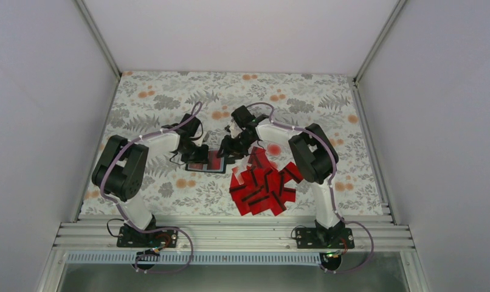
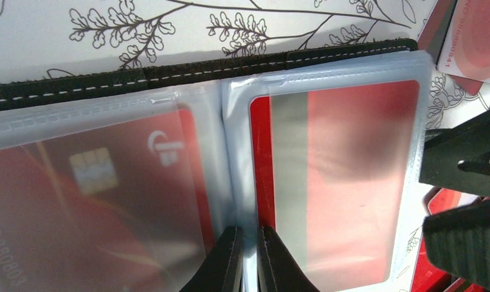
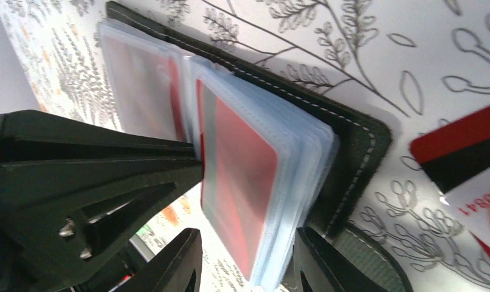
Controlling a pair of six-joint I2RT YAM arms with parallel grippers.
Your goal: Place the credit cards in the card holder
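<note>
Floral cloth covers our workspace; the card holder lies open mid-scene, left of the heaped credit cards. Our left gripper pinches its centre fold. Our right gripper straddles its right-hand sleeves; whether it squeezes them, we cannot tell.

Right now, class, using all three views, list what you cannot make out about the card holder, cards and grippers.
Top view: card holder largely covered by left gripper and right gripper; too small to see inside.
Top view: credit cards overlap, so no count.
Left wrist view: cloudy sleeve blurs digits on the chip card; the frame edge cuts them.
Right wrist view: sleeves hide the right gripper's inner faces; grip unclear.
</note>
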